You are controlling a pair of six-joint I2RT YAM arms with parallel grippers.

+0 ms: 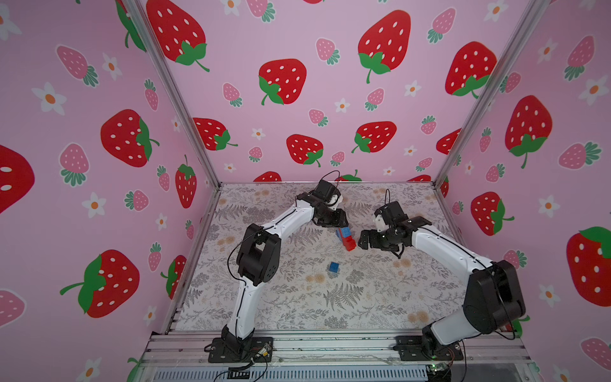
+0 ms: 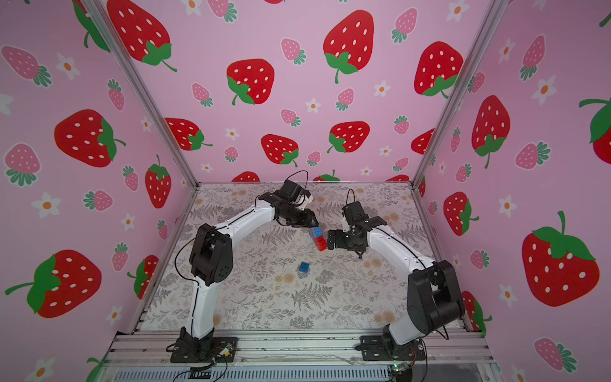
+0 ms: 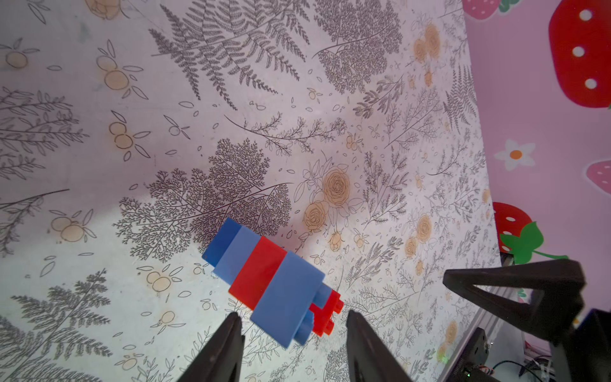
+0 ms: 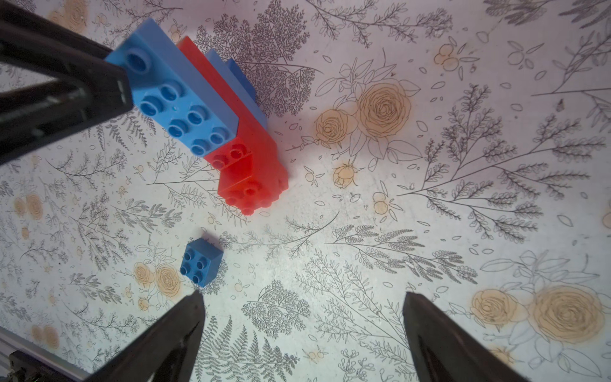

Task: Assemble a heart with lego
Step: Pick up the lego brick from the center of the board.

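Centrally on the floral surface, the half-built red-and-blue heart lies with its long axis pointing into the left pincer, whose jaws stand apart astride its blue end. Just beside its red end, the right pincer gapes empty; a loose blue square brick sits apart.

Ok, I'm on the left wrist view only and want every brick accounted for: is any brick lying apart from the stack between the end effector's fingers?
Observer: No. Outside that view, one small blue square brick lies alone on the table, studs up, apart from the stack.
Operator: Is the right end effector holding anything?
Observer: No, the right end effector is open, nothing between its fingers.
Operator: What's on the stack's studded side?
Observer: A long light blue brick, with red bricks stepping out past it.
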